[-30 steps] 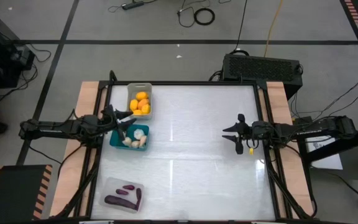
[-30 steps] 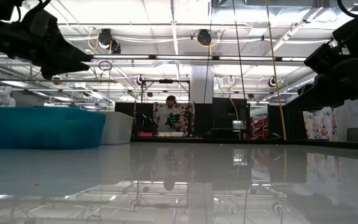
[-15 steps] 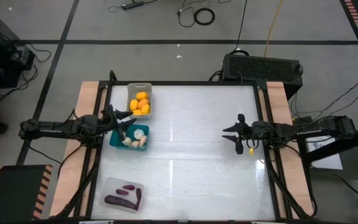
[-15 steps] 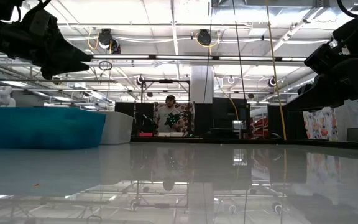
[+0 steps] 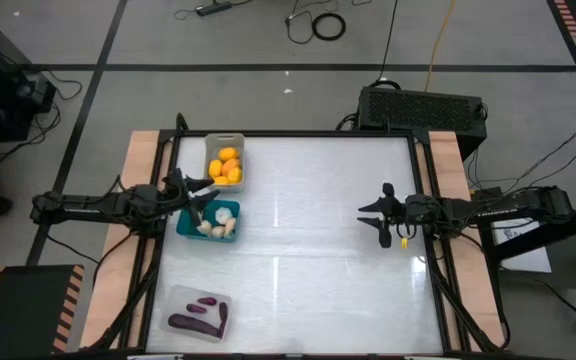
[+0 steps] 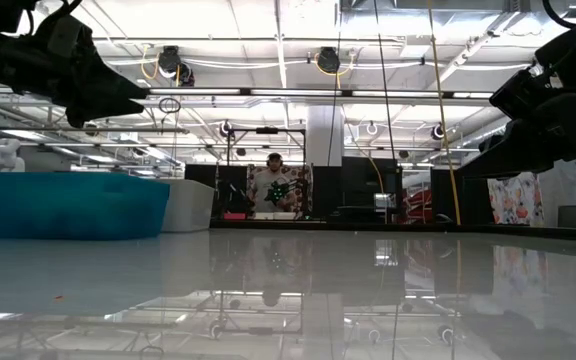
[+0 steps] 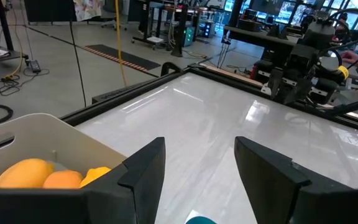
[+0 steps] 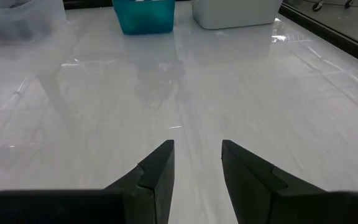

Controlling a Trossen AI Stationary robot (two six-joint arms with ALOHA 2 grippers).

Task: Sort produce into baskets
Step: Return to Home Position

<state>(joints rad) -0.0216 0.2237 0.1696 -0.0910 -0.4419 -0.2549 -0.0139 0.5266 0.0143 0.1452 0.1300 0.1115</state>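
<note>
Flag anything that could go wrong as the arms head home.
1. The open left gripper hangs over the gap between the light grey rectangular bin and the teal rectangular bin; retreating low might clip a rim and shift a bin.
2. The clear translucent bin sits near a corner of the table; a nudge could push it off.
The open right gripper waits over the table's right side.

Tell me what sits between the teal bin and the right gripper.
Nothing: in the high view, only bare table separates the teal bin from the right gripper.
</note>
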